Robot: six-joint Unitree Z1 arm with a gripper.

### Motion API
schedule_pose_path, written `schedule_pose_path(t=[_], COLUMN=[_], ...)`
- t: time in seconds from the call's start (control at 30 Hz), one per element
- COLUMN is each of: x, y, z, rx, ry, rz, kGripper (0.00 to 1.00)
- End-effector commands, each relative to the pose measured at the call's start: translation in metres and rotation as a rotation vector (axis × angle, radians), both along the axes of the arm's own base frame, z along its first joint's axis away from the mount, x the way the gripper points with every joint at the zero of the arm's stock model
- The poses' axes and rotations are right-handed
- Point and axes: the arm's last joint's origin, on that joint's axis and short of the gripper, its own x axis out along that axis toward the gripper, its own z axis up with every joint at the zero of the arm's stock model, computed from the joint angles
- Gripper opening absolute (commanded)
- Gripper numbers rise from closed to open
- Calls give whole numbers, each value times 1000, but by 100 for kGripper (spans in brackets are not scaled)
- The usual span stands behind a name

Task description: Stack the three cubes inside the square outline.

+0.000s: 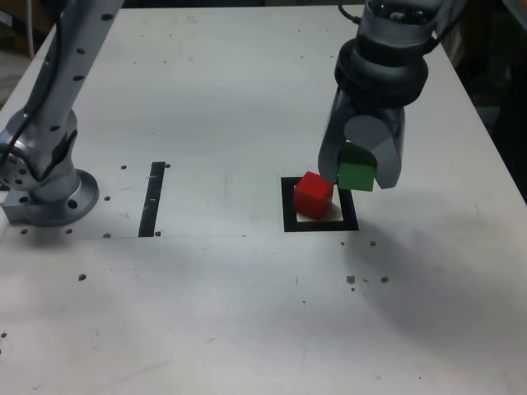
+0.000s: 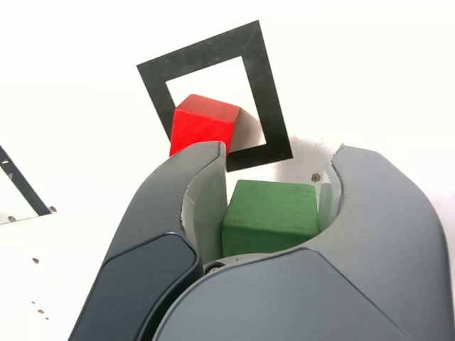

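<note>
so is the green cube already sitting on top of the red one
No, the green cube is held between the jaws of the gripper, up beside the red cube, which sits alone in the square outline.

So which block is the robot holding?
The green cube. It sits between the tool's jaws, above the table, while the red cube rests in the square outline.

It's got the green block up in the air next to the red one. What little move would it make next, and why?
Probably a small sideways shift toward the exterior view's left, to bring the green cube directly over the red cube. The hand is shut on the green cube, off the table, but beside the red one rather than above it. The red cube already sits inside the square outline, so lowering should wait until the two line up.
</note>
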Motion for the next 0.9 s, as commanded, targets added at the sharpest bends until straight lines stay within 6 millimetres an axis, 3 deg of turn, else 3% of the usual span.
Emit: schedule_pose_path(t=[0.0, 0.3, 0.73, 0.87], x=[3, 14, 29, 28], y=[-1, -7, -11, -10], z=[-3, -13, -42, -43], rx=[2, 11, 17, 24], ry=[0, -16, 34, 43], rz=[-3, -20, -36, -40], kGripper=[10, 11, 23, 36])
